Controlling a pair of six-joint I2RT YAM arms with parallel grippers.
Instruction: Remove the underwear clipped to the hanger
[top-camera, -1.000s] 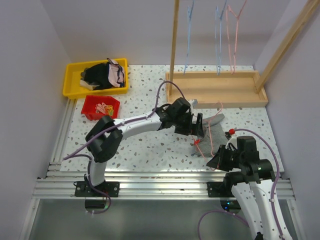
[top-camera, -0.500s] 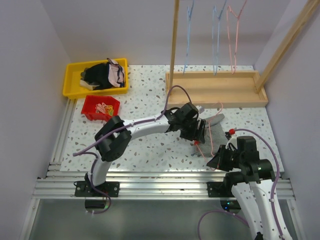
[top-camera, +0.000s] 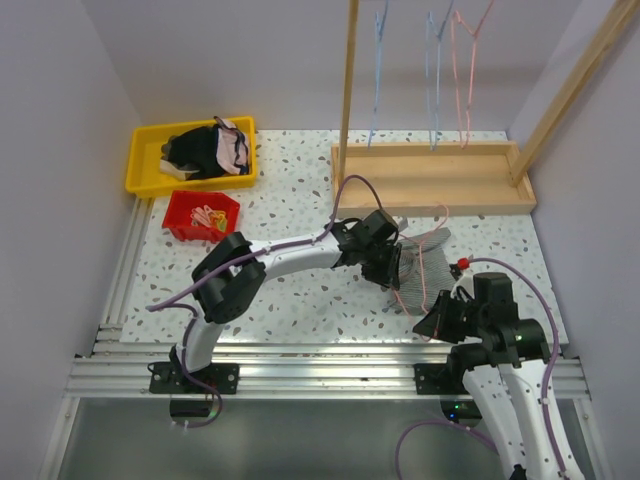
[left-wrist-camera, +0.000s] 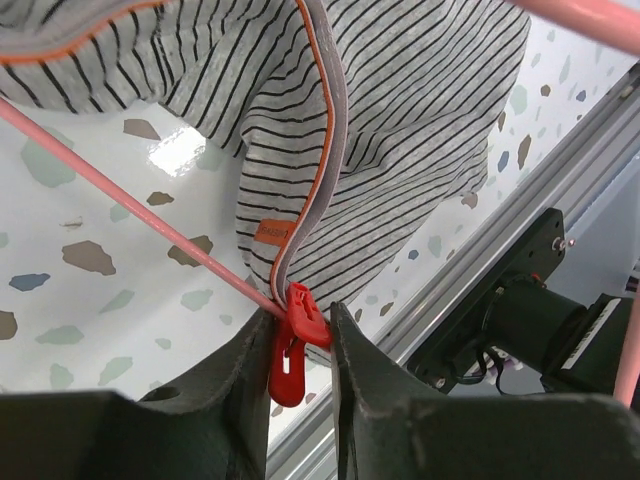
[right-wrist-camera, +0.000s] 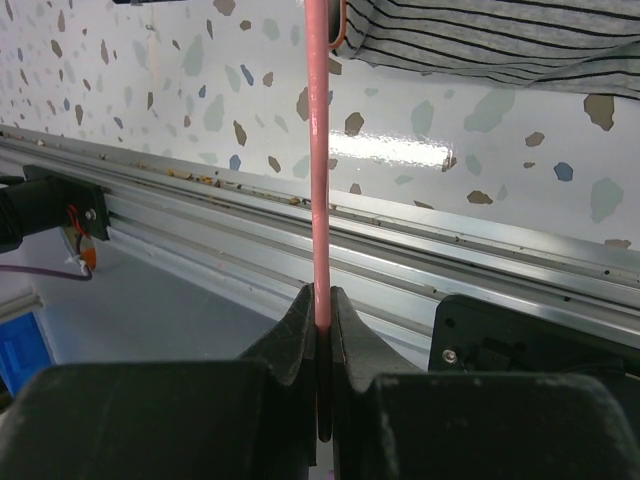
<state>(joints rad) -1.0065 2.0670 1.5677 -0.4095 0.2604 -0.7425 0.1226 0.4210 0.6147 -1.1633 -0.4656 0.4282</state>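
Observation:
The grey striped underwear (top-camera: 422, 258) (left-wrist-camera: 400, 120) lies on the table, held to a pink hanger (top-camera: 423, 285) (left-wrist-camera: 150, 215) by a red clip (left-wrist-camera: 296, 322). My left gripper (top-camera: 392, 272) (left-wrist-camera: 300, 345) has its jaws pressed against both sides of that clip. My right gripper (top-camera: 447, 305) (right-wrist-camera: 318, 295) is shut on the hanger's pink wire (right-wrist-camera: 317, 150) near the table's front edge; the striped underwear (right-wrist-camera: 480, 40) shows at the top of its view. A red cable plug sits on my right wrist. A pale pink underwear (top-camera: 232, 148) lies in the yellow tray.
The yellow tray (top-camera: 145, 172) at back left also holds a black clothing heap (top-camera: 190, 150). A red bin (top-camera: 180, 222) with clips stands in front of it. A wooden rack base (top-camera: 430, 178) with a post and hanging hangers (top-camera: 435, 70) fills the back right.
My left gripper has moved forward and down over the hanger's left end, and its jaws have closed from wide open onto the red clip. The right arm has not moved.

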